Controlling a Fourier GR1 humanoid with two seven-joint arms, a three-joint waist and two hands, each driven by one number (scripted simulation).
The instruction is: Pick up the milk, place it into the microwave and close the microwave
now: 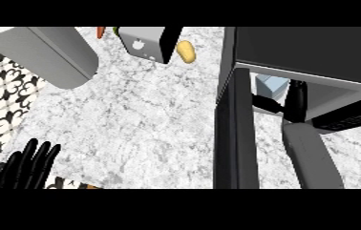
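Microwave point(296, 47) interior: milk point(270, 85) beside fingers point(297, 100)

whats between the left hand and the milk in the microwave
In the head view, bare marble counter, then the open microwave door, edge-on, stand between the left hand and the milk.

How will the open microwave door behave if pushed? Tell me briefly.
The microwave door looks like a flat, rigid panel, so it should probably swing as one piece rather than bend. The right hand reaches into the cavity beside the milk, so the forearm likely blocks the door's swing until withdrawn.
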